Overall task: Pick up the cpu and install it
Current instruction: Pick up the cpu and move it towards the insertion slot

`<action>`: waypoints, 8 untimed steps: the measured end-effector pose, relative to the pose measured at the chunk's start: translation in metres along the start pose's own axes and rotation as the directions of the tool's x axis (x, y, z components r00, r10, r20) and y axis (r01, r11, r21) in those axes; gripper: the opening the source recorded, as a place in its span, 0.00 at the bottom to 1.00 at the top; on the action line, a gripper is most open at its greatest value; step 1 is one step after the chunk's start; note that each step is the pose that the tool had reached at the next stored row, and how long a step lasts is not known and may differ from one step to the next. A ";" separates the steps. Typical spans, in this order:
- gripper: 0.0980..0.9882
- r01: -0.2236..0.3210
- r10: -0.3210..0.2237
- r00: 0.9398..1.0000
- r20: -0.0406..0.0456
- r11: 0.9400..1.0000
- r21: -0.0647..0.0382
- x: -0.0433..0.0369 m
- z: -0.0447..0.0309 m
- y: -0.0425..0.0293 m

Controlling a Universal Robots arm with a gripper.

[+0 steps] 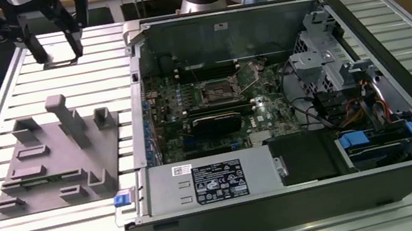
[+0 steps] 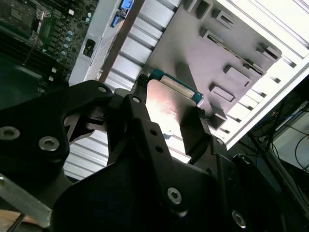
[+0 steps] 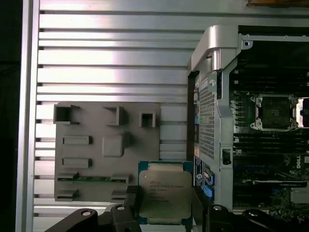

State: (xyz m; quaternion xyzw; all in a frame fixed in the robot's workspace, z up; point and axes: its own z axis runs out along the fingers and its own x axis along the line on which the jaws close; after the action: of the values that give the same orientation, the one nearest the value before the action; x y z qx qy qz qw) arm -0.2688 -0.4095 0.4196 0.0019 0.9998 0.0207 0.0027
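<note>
At the upper left of the exterior view, the gripper had its fingers closed on the cpu. Doing the carry well probably meant keeping the chip level and square to the motherboard socket.

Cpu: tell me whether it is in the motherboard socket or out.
Out. The gripper holds the cpu over the table, outside the case; the socket lies empty.

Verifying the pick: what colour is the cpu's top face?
The cpu is pale silver, teal-green rim; best in first wrist view.
</note>
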 end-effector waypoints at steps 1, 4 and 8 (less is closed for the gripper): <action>0.48 0.000 0.000 1.000 0.000 1.000 0.000 -0.0016 0.0000 0.0000; 0.48 0.000 0.000 1.000 0.000 1.000 0.000 -0.0062 0.0001 0.0000; 0.48 0.000 0.000 1.000 0.000 1.000 0.000 -0.0149 0.0002 0.0000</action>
State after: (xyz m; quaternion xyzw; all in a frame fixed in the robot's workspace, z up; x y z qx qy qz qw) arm -0.2539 -0.4095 0.4194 0.0018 0.9998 0.0207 0.0027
